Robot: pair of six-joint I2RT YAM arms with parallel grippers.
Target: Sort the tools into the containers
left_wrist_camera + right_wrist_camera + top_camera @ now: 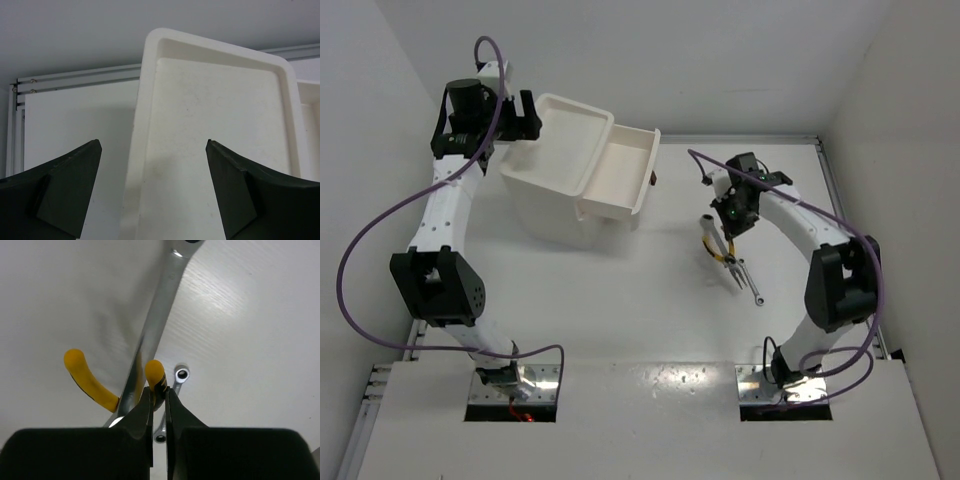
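The containers are a white plastic cabinet [555, 210] with a shallow top tray [565, 140] and a pulled-out drawer [620, 175] with nothing visible inside. My left gripper [530, 115] hangs open over the tray's left rim [137, 150], with nothing between its dark fingers [75, 195]. At mid-right my right gripper [722, 222] is shut on one handle of the yellow-handled pliers [156, 374]. Their other yellow handle [87, 377] curves out to the left. A long silver wrench [157, 315] runs between the handles. A small silver wrench [179, 376] lies on the table below.
The drawer's dark handle [652, 178] faces the right arm. White walls close in the table at the back and on both sides. A metal rail [75, 77] runs behind the cabinet. Purple cables loop beside each arm.
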